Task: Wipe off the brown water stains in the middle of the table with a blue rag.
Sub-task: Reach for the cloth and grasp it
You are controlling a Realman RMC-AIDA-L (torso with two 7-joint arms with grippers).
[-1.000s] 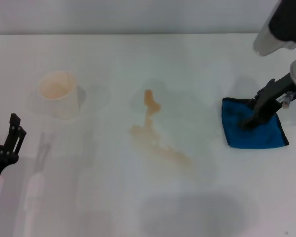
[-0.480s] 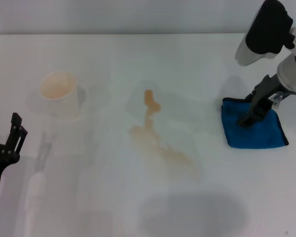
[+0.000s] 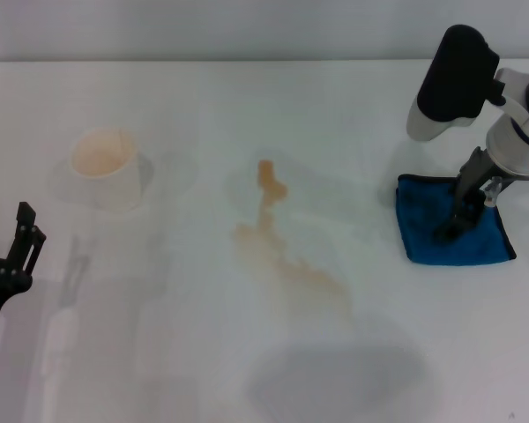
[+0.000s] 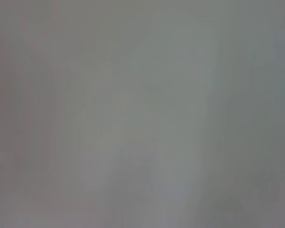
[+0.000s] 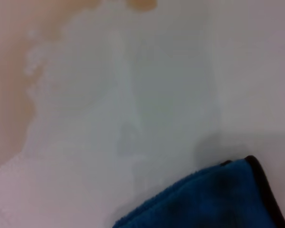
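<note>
Rag [image 3: 456, 233] lies flat on the tabletop [image 3: 203, 352], well to the right of the stains [image 3: 278, 247], not yet moved toward them; stains run as a streak with blobs across the middle of the tabletop, untouched; cup [image 3: 106, 166] stands well to the stains' left, upright, tinted inside. Right gripper [image 3: 451, 231] is down on the rag, fingertips on or into the cloth near its centre; whether the fingers are spread or clenched on a fold cannot be told from here; right wrist view shows only a rag corner [image 5: 213, 199] and bare tabletop, with a broad orange-brown stain down the left side. Left gripper [image 3: 22, 238] parked well to the left of the stains, beyond the cup, fingers look spread apart and holding nothing; its wrist view shows nothing readable. Step judged: securing the rag before carrying or dragging it to the stains. Risks: a pinch taking only a thin fold, so the rag slips out mid-carry; rag bunching into a wad, leaving little cloth to wipe with; too light a press smearing the liquid wider rather than lifting it.
</note>
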